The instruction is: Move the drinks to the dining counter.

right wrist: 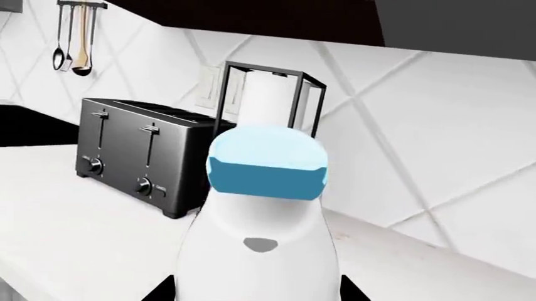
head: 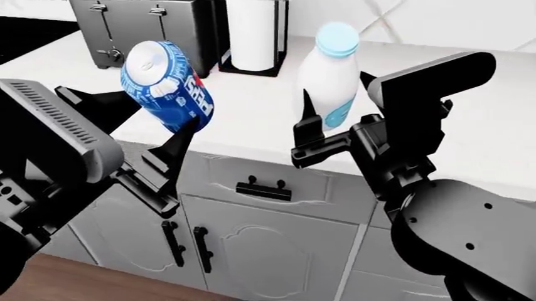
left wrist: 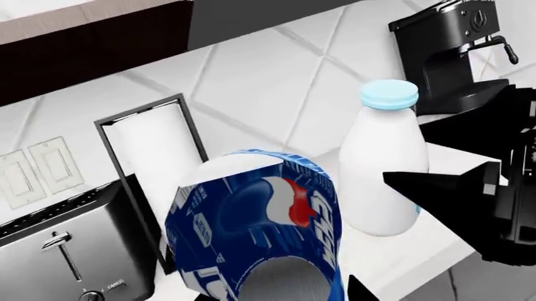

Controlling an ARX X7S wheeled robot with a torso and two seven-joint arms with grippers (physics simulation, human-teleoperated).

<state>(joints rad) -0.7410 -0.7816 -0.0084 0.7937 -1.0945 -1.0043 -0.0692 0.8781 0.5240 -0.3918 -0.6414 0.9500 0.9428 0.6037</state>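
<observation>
Pepsi can (head: 167,84): small, blue with red-white-blue roundel and white lettering, silver top; tilted, lifted off the counter (head: 469,125), clamped between the black fingers of the left gripper (head: 138,122).

Milk bottle (head: 329,84): taller, plain white body, light-blue cap and pale-blue label; held in the air near the counter's front edge, between the fingers of the right gripper (head: 335,119), which stand on either side of its lower body.

Counter: white, smooth, over grey cabinet doors with black handles.

Behind, along the tiled wall: steel toaster (head: 142,31), paper towel roll (head: 253,34) in a black frame, black coffee machine (left wrist: 448,50).
</observation>
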